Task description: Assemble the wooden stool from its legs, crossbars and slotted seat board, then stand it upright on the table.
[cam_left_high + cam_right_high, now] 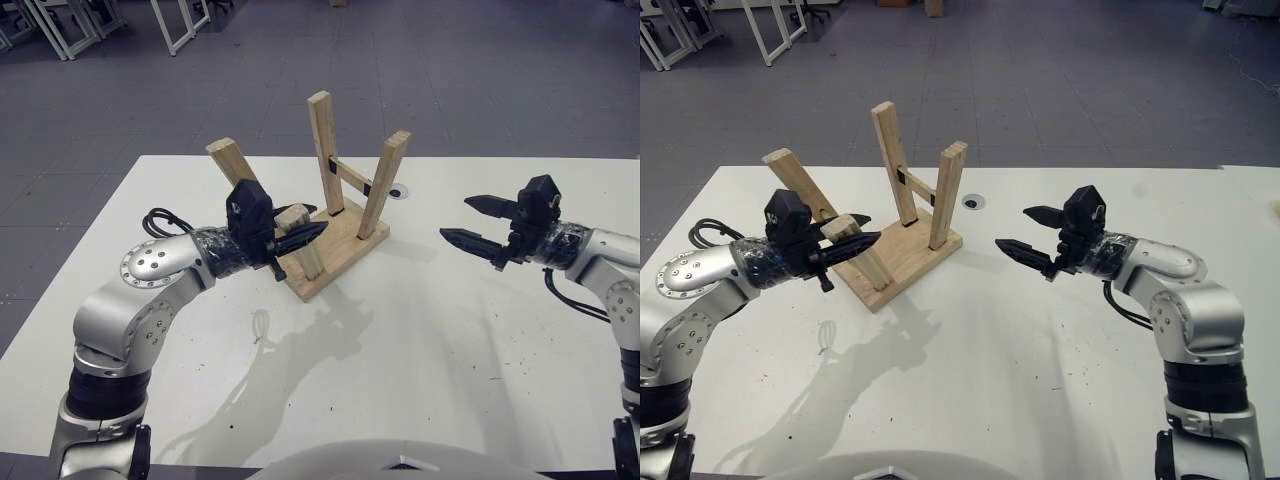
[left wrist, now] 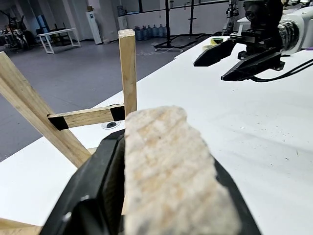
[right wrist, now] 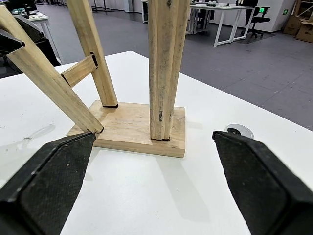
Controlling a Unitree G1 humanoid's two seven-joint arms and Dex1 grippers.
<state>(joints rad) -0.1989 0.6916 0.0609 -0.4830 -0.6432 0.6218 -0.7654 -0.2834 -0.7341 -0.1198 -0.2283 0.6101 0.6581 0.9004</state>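
The pale wooden stool (image 1: 340,225) is lying upside down on the white desk (image 1: 430,340), seat board (image 1: 340,245) flat, legs pointing up. The left gripper (image 1: 312,218) is clamping its fingers on the nearest leg (image 2: 171,166). The right gripper (image 1: 455,217) is hovering apart, fingers spread, holding nothing.

Stool recorded as inverted: seat board (image 1: 345,240) of pale wood is laid flat on the table (image 1: 450,330), near its far middle, with four legs pointing up. Back leg (image 1: 325,150) is seated near upright; right leg (image 1: 385,180) is tilted slightly. These two are joined by a crossbar (image 1: 352,178) with dark ends. Left leg (image 1: 228,158) is leaned well outward. Front leg (image 1: 310,258) is tilted, its top end clamped in the left gripper (image 1: 305,222).
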